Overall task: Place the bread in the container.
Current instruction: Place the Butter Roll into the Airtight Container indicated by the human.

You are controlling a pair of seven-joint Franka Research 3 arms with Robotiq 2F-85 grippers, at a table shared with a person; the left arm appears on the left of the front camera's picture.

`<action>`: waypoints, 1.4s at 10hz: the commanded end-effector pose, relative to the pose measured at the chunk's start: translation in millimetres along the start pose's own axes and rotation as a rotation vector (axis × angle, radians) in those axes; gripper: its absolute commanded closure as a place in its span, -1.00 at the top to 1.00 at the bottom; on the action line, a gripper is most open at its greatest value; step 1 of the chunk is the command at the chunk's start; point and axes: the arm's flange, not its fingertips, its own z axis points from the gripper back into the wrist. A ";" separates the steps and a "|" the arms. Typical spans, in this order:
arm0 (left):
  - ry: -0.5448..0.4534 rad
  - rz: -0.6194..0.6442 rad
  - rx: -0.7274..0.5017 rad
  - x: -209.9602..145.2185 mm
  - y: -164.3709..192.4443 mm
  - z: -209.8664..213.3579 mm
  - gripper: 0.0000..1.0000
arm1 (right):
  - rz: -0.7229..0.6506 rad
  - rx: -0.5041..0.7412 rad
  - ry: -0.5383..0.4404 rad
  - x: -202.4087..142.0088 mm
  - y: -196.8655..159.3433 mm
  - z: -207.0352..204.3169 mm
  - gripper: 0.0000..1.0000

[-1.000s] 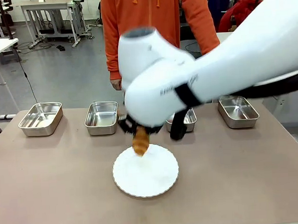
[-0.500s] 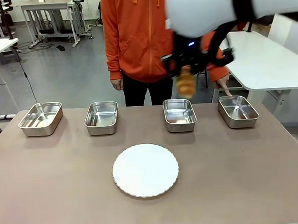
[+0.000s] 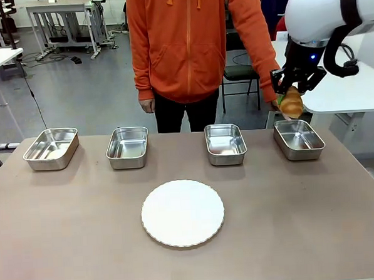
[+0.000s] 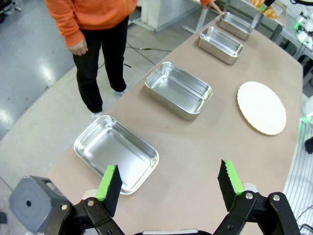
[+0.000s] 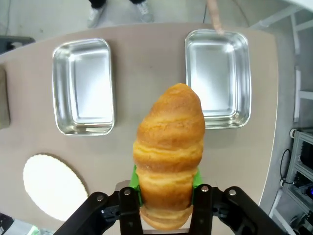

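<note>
The white plate [image 3: 183, 213] sits bare at the table's near middle. Beyond it, the right gripper [image 3: 290, 94] pinches the bread [image 3: 291, 102] in the air above the rightmost container [image 3: 298, 138], where the person's finger [image 3: 283, 115] points. The left gripper [image 4: 168, 184] hangs with jaws spread over the table's other end.
</note>
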 end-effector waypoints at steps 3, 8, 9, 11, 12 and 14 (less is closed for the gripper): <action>-0.009 -0.003 -0.003 1.6 -0.9 -0.1 1.00 | 0.026 -0.006 -0.009 -6.2 24.8 22.5 -0.15; -0.009 -0.003 -0.003 1.6 -0.9 -0.1 1.00 | -0.093 0.066 -0.044 46.6 -83.7 -56.8 -0.15; -0.009 -0.003 -0.003 1.6 -0.9 -0.1 1.00 | -0.067 0.093 -0.043 49.5 -96.4 -73.1 -0.15; -0.009 -0.003 -0.003 1.6 -0.9 -0.1 1.00 | -0.023 0.141 -0.020 54.0 -111.9 -107.1 -0.15; -0.009 -0.003 -0.003 1.6 -0.9 -0.1 1.00 | -0.007 0.136 -0.013 53.8 -116.7 -119.4 -0.15; -0.009 -0.003 -0.003 1.6 -0.9 -0.1 1.00 | 0.019 0.122 0.040 55.4 -121.6 -137.7 -0.15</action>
